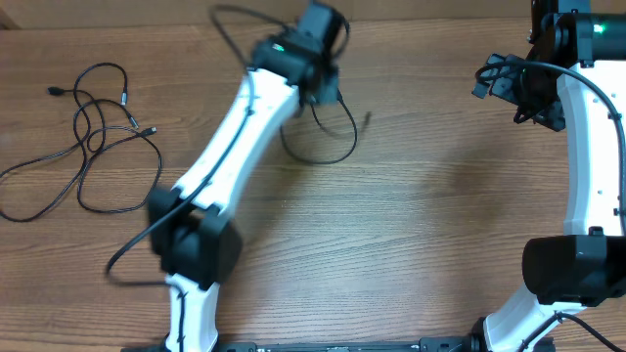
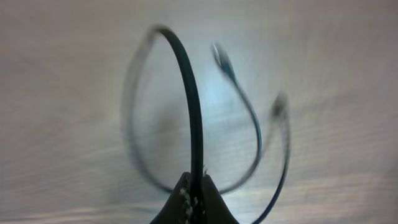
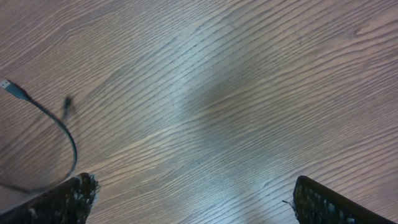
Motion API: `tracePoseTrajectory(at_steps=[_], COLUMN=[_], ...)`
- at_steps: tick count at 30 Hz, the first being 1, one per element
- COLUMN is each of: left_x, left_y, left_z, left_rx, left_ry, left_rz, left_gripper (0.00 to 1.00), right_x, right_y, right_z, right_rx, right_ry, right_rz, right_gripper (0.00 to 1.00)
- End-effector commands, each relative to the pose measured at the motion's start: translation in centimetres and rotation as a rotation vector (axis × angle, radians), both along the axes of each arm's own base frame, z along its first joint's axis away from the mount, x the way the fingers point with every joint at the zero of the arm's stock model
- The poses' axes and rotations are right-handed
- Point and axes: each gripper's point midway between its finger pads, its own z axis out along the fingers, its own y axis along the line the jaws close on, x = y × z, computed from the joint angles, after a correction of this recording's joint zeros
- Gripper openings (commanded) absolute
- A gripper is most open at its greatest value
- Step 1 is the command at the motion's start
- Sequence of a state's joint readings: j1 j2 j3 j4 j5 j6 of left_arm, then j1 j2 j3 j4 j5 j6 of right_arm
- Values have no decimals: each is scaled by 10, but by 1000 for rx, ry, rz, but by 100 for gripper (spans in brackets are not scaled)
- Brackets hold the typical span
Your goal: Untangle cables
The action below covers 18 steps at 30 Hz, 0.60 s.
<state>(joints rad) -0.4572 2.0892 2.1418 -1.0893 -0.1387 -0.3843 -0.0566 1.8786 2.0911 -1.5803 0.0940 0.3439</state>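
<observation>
The left tool is clamped on a cable; the right tool is apart; other cables lie at left.

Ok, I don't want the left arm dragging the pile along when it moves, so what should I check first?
1. Left gripper shut on a cable: ok.
2. Held cable apart from the pile: ok, bare table lies between them in the overhead view.
3. Held cable's plug ends free: ok, both in sight though blurred in the left wrist view.
4. Right gripper open and empty: ok.
5. Pile untangled: not ok, its cords cross in several places.
</observation>
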Motion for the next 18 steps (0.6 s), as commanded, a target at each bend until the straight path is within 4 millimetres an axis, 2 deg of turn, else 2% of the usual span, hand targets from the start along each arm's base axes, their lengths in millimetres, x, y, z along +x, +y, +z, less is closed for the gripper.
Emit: tracePoseTrajectory(at_steps=[1,2,6,9,13,18], left_x=[-1,-4,-24,-48,-68,-77], left_y=[56,73,135,184,232,282], left_z=[115,137,204,245,267,261], left_rx=[69,92,178,256,318,377], left_ry=[-288,-347,-528,-632,-680,-638], left_rz=[143,195,393,563,711,827], left_gripper=[4,4,4,4,4,4], right_x=[1,1,1,1,1,1], right_y=[-2,-2,-2,-2,-2,-2], right_z=[2,2,2,2,2,2], right_rx=[-8,-8,-8,-8,-8,-8], right_ry=[-9,-9,-9,-9,-9,-9], right_rz=[-10,-10,-10,-10,-10,-10], right_gripper=[100,100,100,100,100,100])
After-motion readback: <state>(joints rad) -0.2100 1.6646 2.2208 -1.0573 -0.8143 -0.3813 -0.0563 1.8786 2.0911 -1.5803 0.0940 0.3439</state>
